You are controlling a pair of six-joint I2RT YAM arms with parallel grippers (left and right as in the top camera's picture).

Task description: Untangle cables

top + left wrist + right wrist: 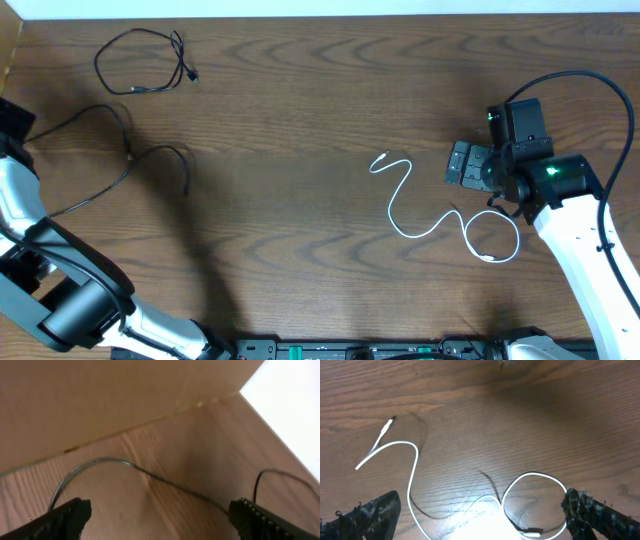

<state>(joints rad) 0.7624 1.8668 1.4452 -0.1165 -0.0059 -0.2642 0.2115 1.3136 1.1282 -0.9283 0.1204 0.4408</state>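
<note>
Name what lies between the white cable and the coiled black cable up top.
Nothing: the overhead view shows only bare wooden table between the white cable and the coiled black cable.

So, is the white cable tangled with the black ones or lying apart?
Apart. The white cable lies alone at right, one loose loop; the black cables sit far left.

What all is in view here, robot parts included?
coiled cable: one, black, table's far left corner
sprawled cable: one or possibly two, black, left side of table
white cable: one, white, right of centre, looped near one end
table: one, brown wood
tan panel: one, tan, behind the left tool
left tool: one, black, open above the sprawled cable
right tool: one, black, open above the white cable
</note>
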